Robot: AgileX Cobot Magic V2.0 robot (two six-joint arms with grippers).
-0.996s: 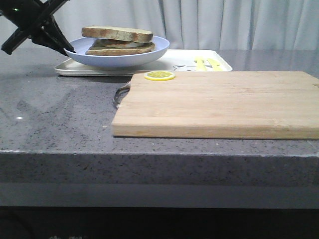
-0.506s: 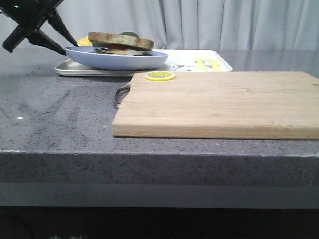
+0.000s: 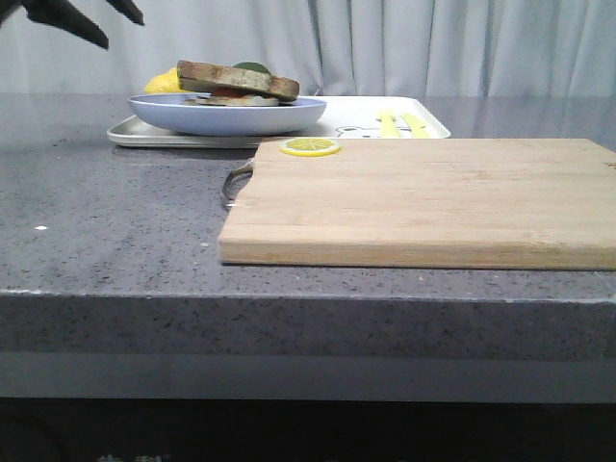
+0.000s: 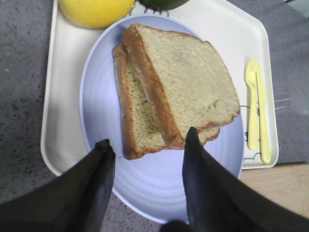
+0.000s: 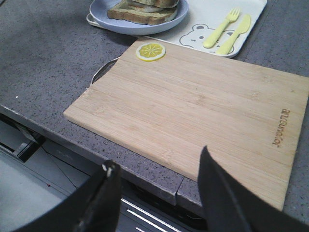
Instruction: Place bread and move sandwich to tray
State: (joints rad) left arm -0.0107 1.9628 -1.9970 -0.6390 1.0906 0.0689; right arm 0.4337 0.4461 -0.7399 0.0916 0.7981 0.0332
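With the bread (image 4: 188,89) laid askew atop the sandwich (image 3: 236,84) and its plate (image 4: 154,183) set on the tray (image 3: 361,117), the left pincer (image 4: 147,159) is seen released above, only withdrawal judged left; the right pincer (image 5: 157,191) is seen open and empty.

A: Where is the sandwich (image 4: 159,96) sitting?

B: It is lying on its pale blue plate (image 4: 99,96), which is resting on the white tray (image 3: 346,120) at the tray's left end.

A: And the bread (image 4: 186,82)?

B: It is lying tilted on top as the upper slice, brown crust around a pale tan crumb, shifted sideways so the lower slice is showing beside it.
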